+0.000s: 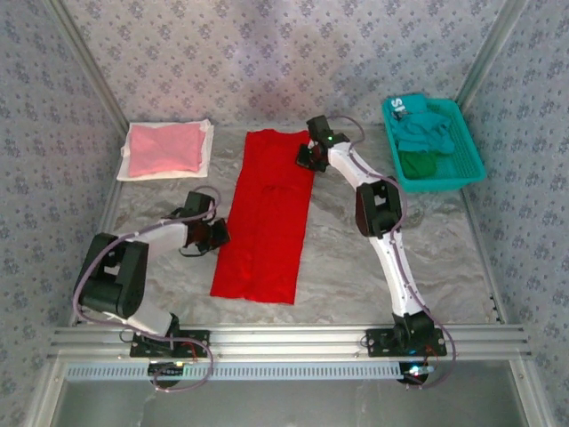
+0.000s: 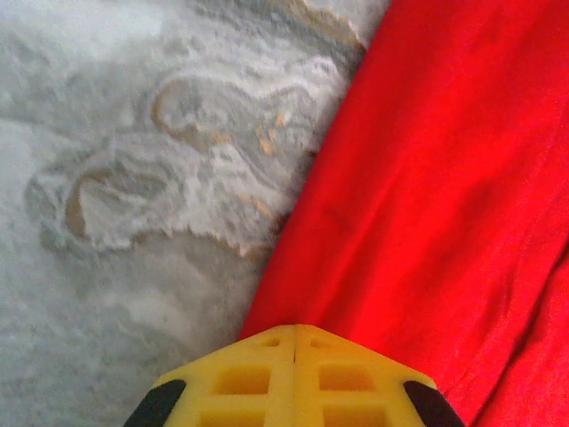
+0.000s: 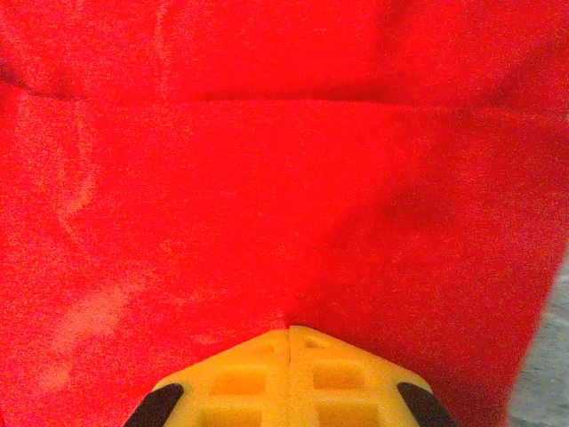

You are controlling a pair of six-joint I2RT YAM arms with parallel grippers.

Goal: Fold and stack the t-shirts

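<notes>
**Top external view.** The bright red cloth t-shirt lies in the middle of the frame on the grey marbled table, already narrowed into a long strip running from the upper centre down to the lower centre. The left gripper sits at the strip's left edge about halfway down, its arm bent sharply back toward the lower left. The right gripper is at the strip's upper right corner, its arm stretched long up the frame. A folded pale pink t-shirt rests on a flat white sheet at upper left. Teal and dark green shirts are heaped in a teal plastic mesh basket at upper right.

**Left wrist view.** The yellow fingers are pressed together at the bottom centre, right at the red cloth's edge. I cannot tell whether any cloth is caught between them.

**Right wrist view.** The yellow fingers are likewise closed, low over red cloth with a crosswise seam above. Again, I cannot tell if any cloth is pinched.

The crosswise fold looks to be next. It would go best with every layer gripped, the cloth carried low, and the edges kept square.
</notes>
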